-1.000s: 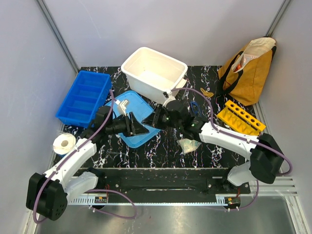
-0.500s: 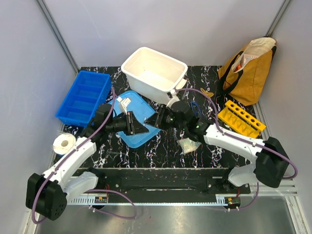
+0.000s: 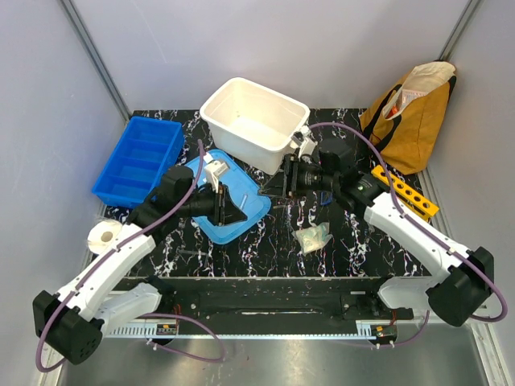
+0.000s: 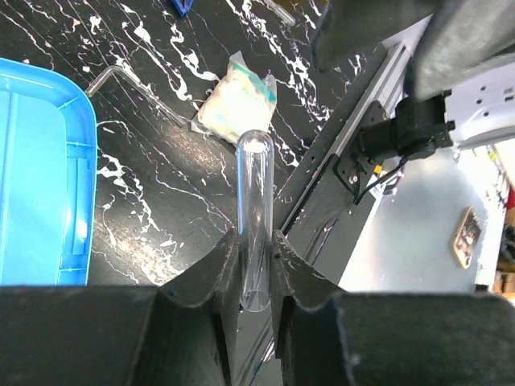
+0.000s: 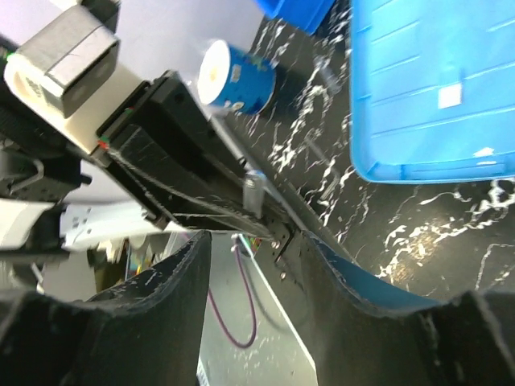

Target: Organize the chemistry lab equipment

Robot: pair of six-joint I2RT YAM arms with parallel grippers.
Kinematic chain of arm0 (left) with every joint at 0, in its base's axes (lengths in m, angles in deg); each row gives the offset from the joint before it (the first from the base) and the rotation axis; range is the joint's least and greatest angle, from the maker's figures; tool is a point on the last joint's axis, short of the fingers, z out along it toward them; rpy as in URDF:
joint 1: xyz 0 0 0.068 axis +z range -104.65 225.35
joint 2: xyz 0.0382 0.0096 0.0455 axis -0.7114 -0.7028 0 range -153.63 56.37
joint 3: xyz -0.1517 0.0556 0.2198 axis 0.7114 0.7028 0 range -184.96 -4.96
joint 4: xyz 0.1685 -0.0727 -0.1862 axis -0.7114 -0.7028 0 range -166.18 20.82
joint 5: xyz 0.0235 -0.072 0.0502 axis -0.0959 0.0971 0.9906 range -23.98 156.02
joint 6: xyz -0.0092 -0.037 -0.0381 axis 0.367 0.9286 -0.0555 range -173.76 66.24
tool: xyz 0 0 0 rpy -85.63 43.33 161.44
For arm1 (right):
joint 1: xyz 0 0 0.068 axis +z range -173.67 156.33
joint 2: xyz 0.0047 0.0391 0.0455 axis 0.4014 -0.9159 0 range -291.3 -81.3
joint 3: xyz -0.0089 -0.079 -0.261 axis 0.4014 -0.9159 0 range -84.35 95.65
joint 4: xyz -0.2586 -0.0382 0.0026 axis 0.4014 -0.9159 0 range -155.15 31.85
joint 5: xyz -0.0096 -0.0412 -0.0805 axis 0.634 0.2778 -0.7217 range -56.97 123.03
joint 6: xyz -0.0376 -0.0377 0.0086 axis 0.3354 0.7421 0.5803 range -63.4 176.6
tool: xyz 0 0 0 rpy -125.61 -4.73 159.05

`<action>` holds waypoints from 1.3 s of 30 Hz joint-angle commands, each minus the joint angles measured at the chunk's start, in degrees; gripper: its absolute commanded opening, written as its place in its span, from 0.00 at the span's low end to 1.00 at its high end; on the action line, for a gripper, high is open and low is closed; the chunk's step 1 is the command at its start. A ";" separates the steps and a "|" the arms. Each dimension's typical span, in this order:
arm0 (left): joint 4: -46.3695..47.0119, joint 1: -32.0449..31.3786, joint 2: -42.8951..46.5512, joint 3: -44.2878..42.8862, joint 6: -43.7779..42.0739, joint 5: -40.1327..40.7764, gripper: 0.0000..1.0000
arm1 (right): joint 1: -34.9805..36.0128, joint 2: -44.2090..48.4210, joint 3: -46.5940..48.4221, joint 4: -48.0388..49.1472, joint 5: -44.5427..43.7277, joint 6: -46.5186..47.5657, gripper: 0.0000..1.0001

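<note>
The left gripper pinches the thin transparent tube near one end, most of it jutting past the fingertips; likely light, slick and brittle, it wants a gentle mid-length hold, while the right gripper gapes empty.

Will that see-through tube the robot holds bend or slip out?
The tube looks stiff: it stands straight out from the left end effector without sagging. Its smooth, glassy wall probably makes it slippery and maybe fragile. Being round, it would likely roll if laid on the table.
</note>
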 commanded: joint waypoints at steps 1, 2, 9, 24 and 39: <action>-2.98 -3.08 1.98 -3.29 -7.37 5.38 0.17 | 0.07 -2.10 4.69 -4.08 13.85 4.45 0.54; -3.24 -3.96 1.98 -3.38 -7.98 6.17 0.17 | 0.07 -2.80 5.05 -4.08 15.17 4.18 0.54; -3.60 -6.07 2.59 -3.03 -9.66 6.80 0.17 | 0.07 -7.82 7.51 -5.48 19.04 4.27 0.52; -3.60 -7.39 1.72 -2.33 -11.42 6.18 0.16 | 0.78 -14.49 10.76 -5.40 19.92 3.57 0.49; -3.69 -7.48 1.10 -2.07 -11.15 6.53 0.15 | 3.77 -16.26 11.56 -5.48 18.08 3.39 0.27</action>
